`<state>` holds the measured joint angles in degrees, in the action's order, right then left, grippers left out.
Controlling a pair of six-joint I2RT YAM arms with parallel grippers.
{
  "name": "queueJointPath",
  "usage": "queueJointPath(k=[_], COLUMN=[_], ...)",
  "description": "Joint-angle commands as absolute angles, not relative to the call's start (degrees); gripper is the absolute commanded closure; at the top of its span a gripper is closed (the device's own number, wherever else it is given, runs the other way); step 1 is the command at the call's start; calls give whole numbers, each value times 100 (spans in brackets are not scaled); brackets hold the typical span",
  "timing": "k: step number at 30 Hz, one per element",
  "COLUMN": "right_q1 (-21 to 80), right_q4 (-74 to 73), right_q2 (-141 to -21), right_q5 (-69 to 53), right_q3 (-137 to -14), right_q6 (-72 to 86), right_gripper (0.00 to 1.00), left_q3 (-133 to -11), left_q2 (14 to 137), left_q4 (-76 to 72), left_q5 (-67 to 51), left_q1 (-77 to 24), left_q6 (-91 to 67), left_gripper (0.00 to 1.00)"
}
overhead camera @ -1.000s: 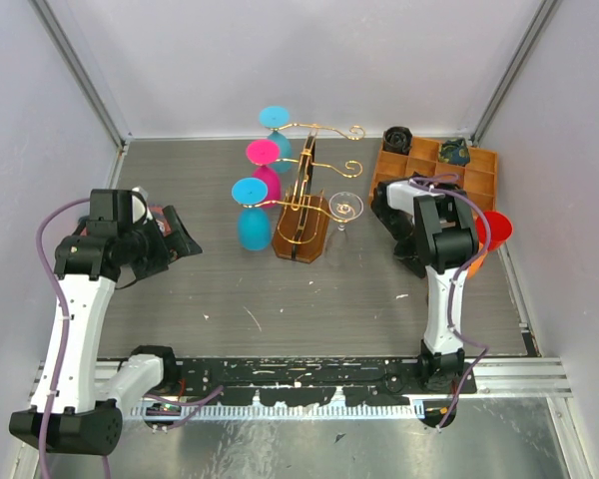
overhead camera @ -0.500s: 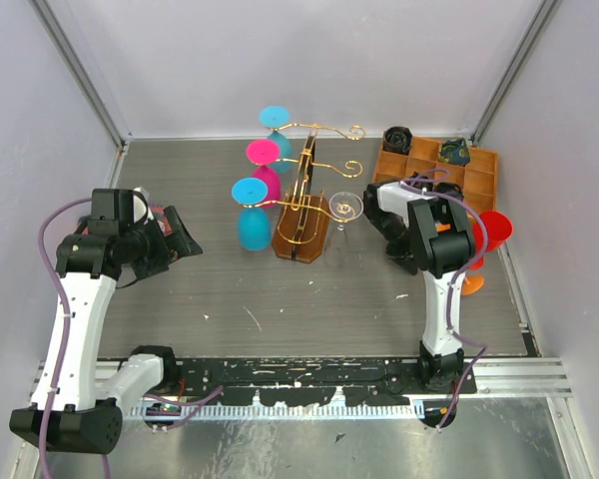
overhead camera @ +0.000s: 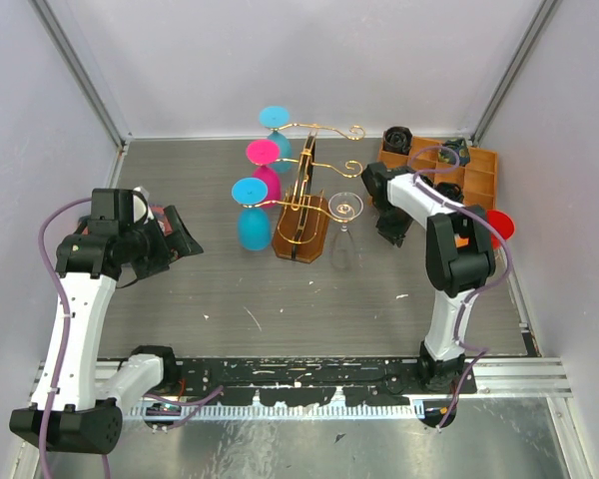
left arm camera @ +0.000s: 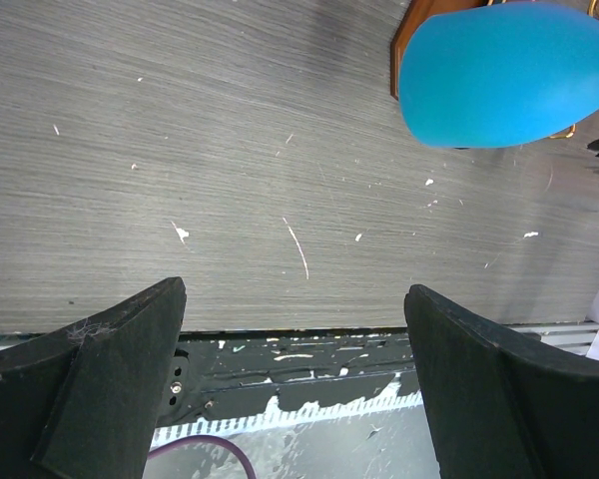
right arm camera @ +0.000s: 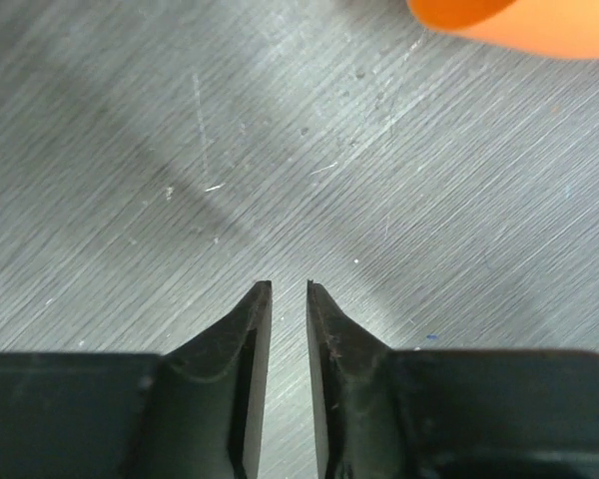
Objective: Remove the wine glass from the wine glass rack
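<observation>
The wine glass rack (overhead camera: 301,225), gold wire on a brown wooden base, stands mid-table. Several wine glasses hang on it upside down. Two blue ones (overhead camera: 252,225) and a pink one (overhead camera: 264,155) are on its left side, and a clear one (overhead camera: 343,212) is on its right arm. My right gripper (overhead camera: 389,227) hovers just right of the clear glass, apart from it. In the right wrist view its jaws (right arm camera: 288,286) stand a narrow gap apart over bare table, holding nothing. My left gripper (overhead camera: 175,239) is wide open left of the rack, with a blue glass (left arm camera: 509,75) ahead of it.
A compartmented orange-brown tray (overhead camera: 476,178) with dark items sits at the back right. A red glass (overhead camera: 499,224) lies by the right wall behind my right arm. An orange shape (right arm camera: 524,22) shows at the top of the right wrist view. Walls enclose the table.
My right arm has swung left, away from the red glass and toward the clear glass on the rack. Its jaws have parted slightly. The left arm has not moved.
</observation>
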<state>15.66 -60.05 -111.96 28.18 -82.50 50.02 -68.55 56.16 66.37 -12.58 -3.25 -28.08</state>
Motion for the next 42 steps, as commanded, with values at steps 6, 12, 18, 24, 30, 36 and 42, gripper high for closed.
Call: queueJointPath(k=[6,12,18,24,30,36,42], right_q1=[1504,1015,731,676,677,677,676], right_q4=[-6836,-7439,-7729,-7634,-7619,-7772,-7983], right_q2=[-10820,-11352,-11597,-11530,-11307,-11003,-10346], right_q5=[3636,3938,4145,4152,3941,3999,3605], right_q3=[-9537,-10228,-10180,-9650,-9457,-9468,-10160], right_q6=[4781,4727,4849,4896,4805,4910,4739], right_gripper=[38,28,27,33,59,100,100], left_q3=[-6814,-6828,-6799,-6776,-6768,-6744,-6717], left_q2=[5546,5546,5577,5615,5619,5611,5629], left_q4=[6582,6570,6564,6539,6507,6504,6478], left_q5=[-1349,-1372,-1362,-1380,-1400,-1415,-1448], left_q1=[-318,-316,-310,-314,-315,-312,-315], left_q6=[-2711,-2716,-2699,-2707,-2731,-2733,-2751], left_gripper=[2,2,2,1,2,1,2])
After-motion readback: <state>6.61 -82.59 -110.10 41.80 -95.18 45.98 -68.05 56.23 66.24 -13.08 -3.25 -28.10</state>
